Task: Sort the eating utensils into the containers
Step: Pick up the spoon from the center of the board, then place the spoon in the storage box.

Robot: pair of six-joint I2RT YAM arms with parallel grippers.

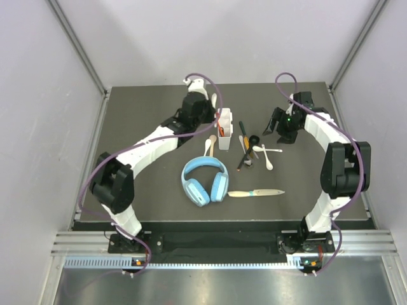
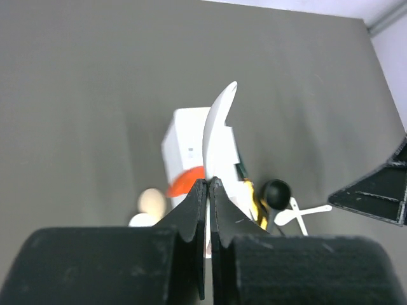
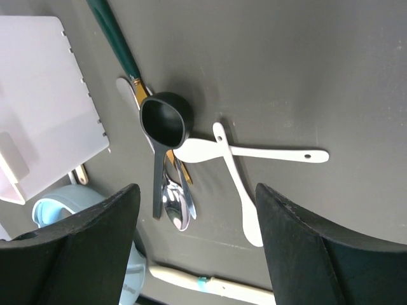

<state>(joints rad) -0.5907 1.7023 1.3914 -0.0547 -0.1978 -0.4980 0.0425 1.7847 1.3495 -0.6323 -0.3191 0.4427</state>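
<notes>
Dark tabletop (image 2: 95, 95) carries a white caddy (image 2: 184, 136) whose tiny label (image 2: 191, 151) is unreadable.

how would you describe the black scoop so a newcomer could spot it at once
From the white caddy near the middle of the table, look just right to the loose heap of cutlery. The black scoop lies there, next to two crossed white spoons. Its deep round black cup sets it apart from the flatter white and metal spoons around it.
</notes>
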